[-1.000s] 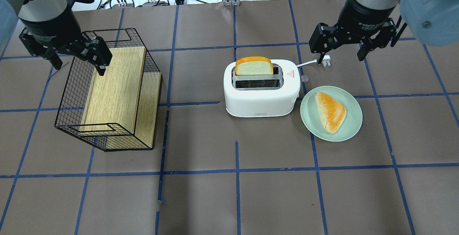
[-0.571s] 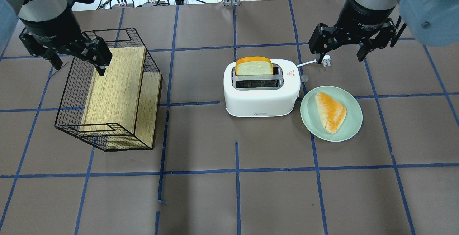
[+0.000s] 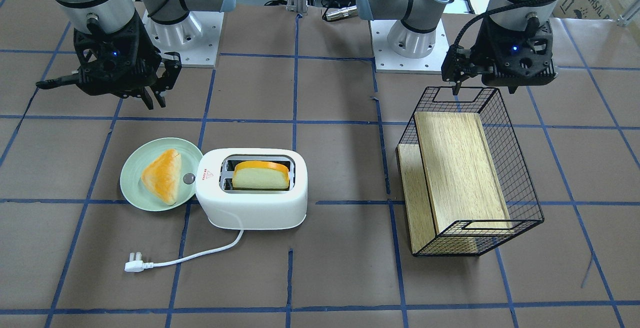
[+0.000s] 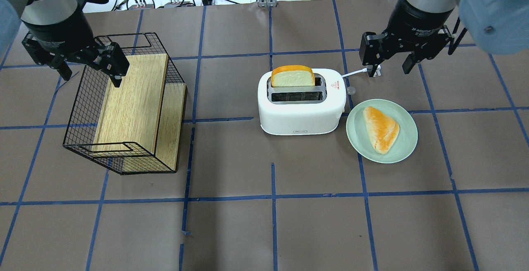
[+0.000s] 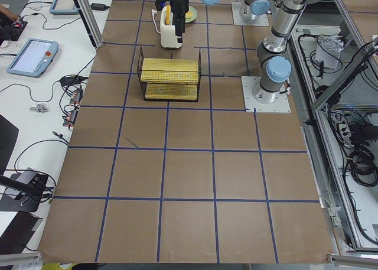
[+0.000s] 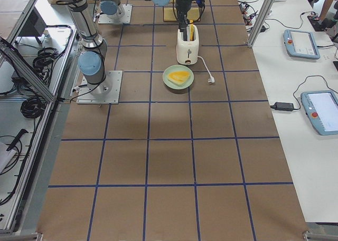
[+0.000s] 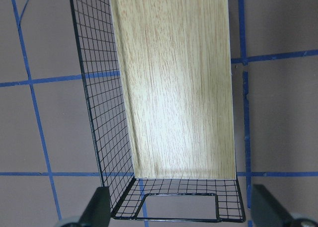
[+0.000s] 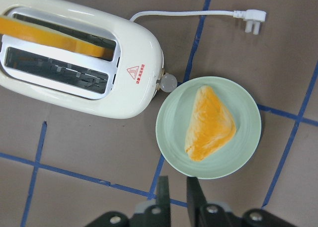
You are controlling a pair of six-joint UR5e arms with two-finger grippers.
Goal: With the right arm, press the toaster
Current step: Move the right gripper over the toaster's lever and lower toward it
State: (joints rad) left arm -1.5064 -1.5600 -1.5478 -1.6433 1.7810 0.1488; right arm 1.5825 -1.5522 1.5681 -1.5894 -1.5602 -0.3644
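The white two-slot toaster (image 4: 301,110) stands mid-table with a bread slice (image 4: 292,77) in its far slot. Its round lever knob (image 4: 351,91) sticks out of the end facing the plate. In the right wrist view the toaster (image 8: 99,88) and its knob (image 8: 167,81) lie ahead of the fingers. My right gripper (image 4: 386,62) hovers behind and to the right of the toaster, above the plate. Its fingers (image 8: 164,192) are drawn together with a narrow gap and hold nothing. My left gripper (image 4: 89,74) is open and empty over the wire basket.
A green plate (image 4: 407,139) with a pastry (image 4: 381,128) sits close to the toaster's knob end. The toaster's cord and plug (image 3: 134,266) trail on the table. A black wire basket (image 4: 124,105) with wooden boards lies at the left.
My right gripper's fingers have drawn together and the hand has shifted slightly. The left arm and all objects have not moved.
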